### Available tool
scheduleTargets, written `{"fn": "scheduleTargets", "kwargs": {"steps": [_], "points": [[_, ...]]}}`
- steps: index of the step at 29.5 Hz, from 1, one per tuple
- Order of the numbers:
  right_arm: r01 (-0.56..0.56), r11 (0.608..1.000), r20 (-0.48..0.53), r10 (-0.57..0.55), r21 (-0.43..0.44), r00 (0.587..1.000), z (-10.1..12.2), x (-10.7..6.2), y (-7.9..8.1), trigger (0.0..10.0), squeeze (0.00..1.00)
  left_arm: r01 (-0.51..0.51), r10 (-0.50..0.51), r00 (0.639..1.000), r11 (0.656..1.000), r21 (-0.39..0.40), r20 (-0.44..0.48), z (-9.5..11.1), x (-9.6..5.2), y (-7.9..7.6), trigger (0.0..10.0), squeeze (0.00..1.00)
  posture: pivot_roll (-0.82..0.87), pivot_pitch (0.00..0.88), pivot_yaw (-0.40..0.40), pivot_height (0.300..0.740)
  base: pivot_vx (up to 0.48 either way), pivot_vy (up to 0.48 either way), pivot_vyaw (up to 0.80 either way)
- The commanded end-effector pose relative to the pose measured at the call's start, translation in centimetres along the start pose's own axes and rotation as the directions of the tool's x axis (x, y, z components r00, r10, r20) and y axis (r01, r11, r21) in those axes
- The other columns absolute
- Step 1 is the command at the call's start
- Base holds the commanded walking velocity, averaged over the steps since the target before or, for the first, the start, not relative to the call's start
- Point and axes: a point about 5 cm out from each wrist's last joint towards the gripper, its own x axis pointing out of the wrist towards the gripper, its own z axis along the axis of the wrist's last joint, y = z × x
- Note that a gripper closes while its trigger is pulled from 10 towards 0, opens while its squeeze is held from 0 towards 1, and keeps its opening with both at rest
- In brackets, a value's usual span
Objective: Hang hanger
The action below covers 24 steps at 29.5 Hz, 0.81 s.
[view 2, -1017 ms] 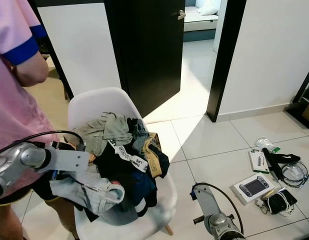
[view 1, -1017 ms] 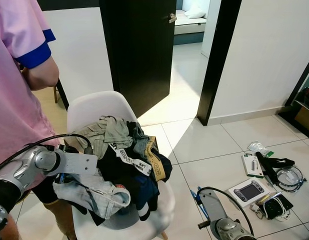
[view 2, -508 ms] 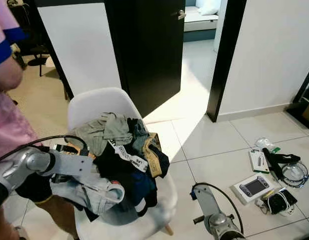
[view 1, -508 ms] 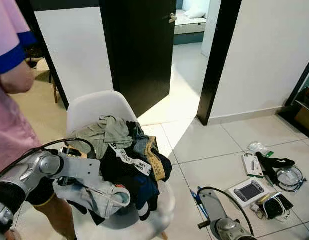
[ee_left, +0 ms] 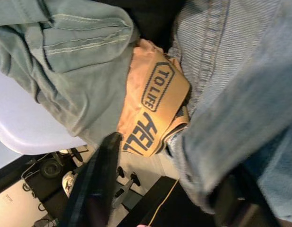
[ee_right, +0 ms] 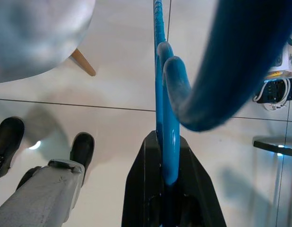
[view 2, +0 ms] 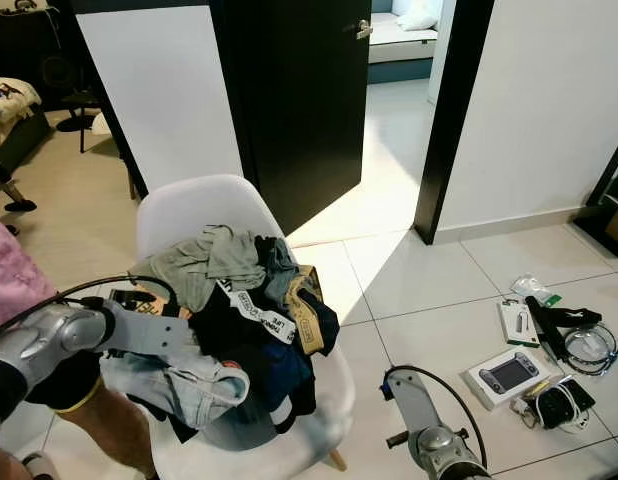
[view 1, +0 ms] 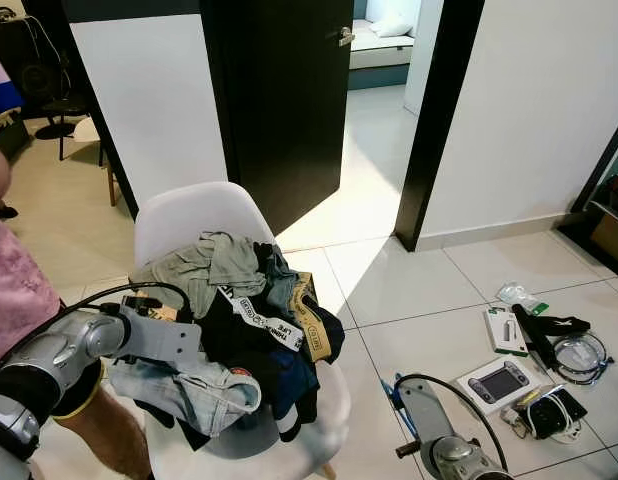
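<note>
A blue hanger (ee_right: 167,94) is clamped between the black fingers of my right gripper (ee_right: 165,142), which is shut on it and hangs low over the tiled floor; its blue tip (view 1: 394,392) shows beside my right arm. My left gripper (ee_left: 172,165) reaches into the pile of clothes (view 1: 259,310) on the white chair (view 1: 194,215). Its fingers (ee_left: 101,179) stand apart, open, around pale blue denim (ee_left: 240,94) and an orange lettered waistband (ee_left: 153,109). In the eye views my arm's plate hides one left fingertip.
A person in a pink shirt (view 1: 14,290) stands at the left, one leg (view 1: 109,430) against the chair. A dark door (view 1: 279,90) stands open behind the chair. Gadgets, boxes and cables (view 1: 534,360) lie on the floor at the right. My feet (ee_right: 9,142) show below.
The person has drawn back to the left, uncovering the room behind. My left arm has sunk slightly into the clothes. The right arm has stayed still.
</note>
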Motion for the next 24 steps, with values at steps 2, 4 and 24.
{"fn": "scheduleTargets", "kwargs": {"steps": [2, 4, 24], "points": [[-0.005, 1.000, 0.004, 0.005, -0.004, 1.000, 0.0, 0.0, 0.3, 10.0, 0.00, 0.016, -0.016, 1.000, 1.000, 0.013, -0.004, 0.1, 0.3, -0.5, 0.0, 0.00, 0.05, 0.000, 0.021, 0.740, 0.000, 0.000, 0.00], [-0.005, 1.000, 0.005, 0.005, -0.003, 1.000, 0.0, 0.0, 0.3, 10.0, 0.00, 0.039, -0.039, 0.999, 0.999, -0.034, -0.007, -0.1, 0.5, -1.6, 0.0, 0.00, 0.05, 0.000, 0.021, 0.740, 0.000, 0.000, 0.00], [-0.007, 1.000, 0.006, 0.007, -0.004, 1.000, 0.0, 0.0, 0.2, 10.0, 0.00, -0.004, 0.173, 0.953, 0.827, -0.561, 0.248, 2.0, -1.2, 2.7, 0.0, 0.00, 0.05, 0.000, 0.016, 0.740, 0.000, 0.000, 0.00]]}}
